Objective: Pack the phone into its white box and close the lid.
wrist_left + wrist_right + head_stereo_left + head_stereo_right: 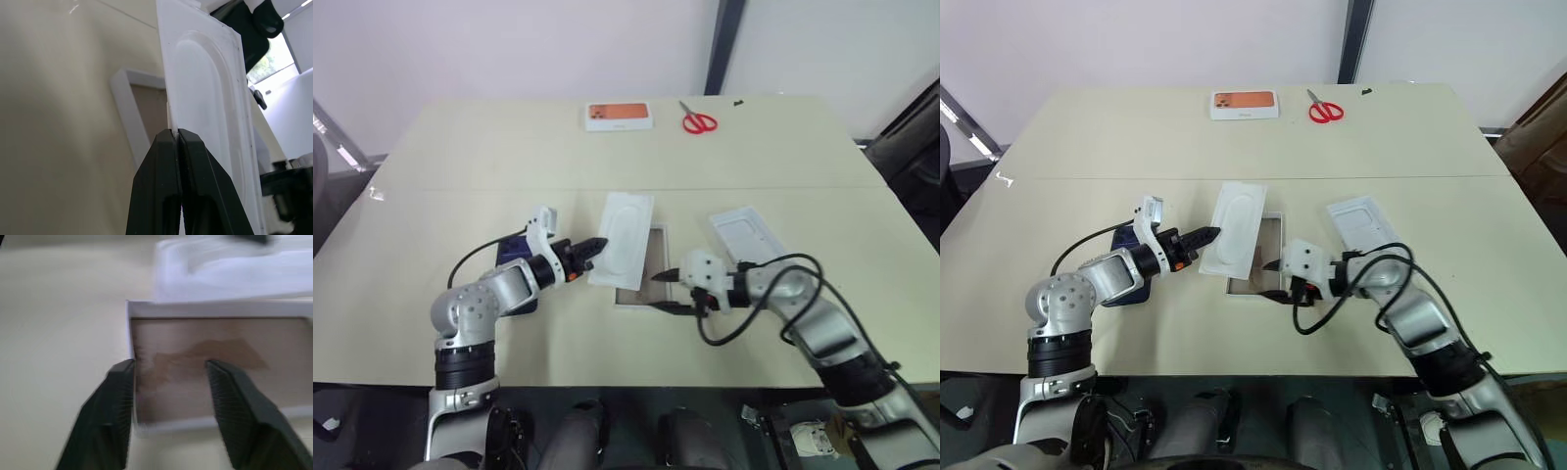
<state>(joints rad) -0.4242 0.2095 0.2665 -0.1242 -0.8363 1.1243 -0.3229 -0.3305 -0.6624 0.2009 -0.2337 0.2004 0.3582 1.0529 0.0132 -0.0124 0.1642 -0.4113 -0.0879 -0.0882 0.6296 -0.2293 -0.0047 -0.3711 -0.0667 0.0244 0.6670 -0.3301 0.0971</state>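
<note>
Desk [460, 166]: pale cream-yellow, plain. White box [205, 308]: white rim, brownish cardboard floor with a darker blotch. Insert [625, 235]: plain white, embossed oval. Lid [749, 233]: white, faint rounded-rectangle outline. Phone [514, 253]: dark navy. Small carton [619, 117]: white, with an orange phone picture on top. Scissors [698, 119]: red handles. Left gripper [597, 244] and right gripper [661, 292]: black fingers, white housings.

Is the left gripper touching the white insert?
Touching. The left wrist view shows the left gripper with its fingers shut on the edge of the white insert, which it holds tilted over the white box.
</note>
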